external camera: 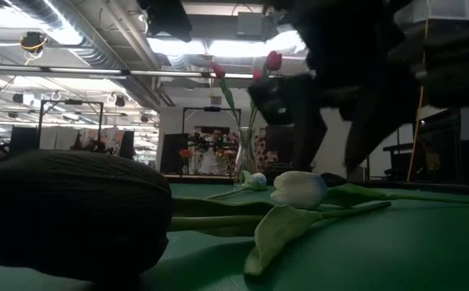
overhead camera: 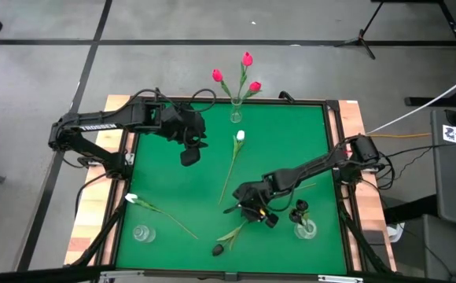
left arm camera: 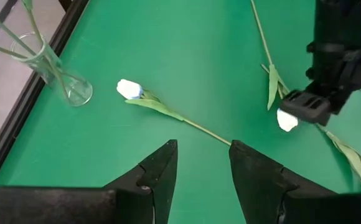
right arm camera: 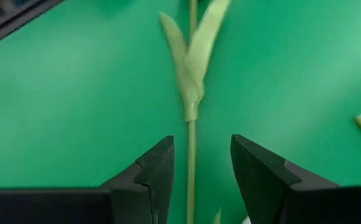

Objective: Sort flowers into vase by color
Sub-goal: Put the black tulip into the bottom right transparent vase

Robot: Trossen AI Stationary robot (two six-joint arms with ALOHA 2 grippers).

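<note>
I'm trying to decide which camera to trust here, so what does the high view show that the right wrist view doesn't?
Only the high view shows the whole layout: three pink-red tulips standing in the far vase, an empty vase, a vase holding black tulips, two white tulips on the mat, a black tulip, and the left gripper. Only the right wrist view shows the stem lying between the open fingers of the right gripper. Both show the green mat.
</note>
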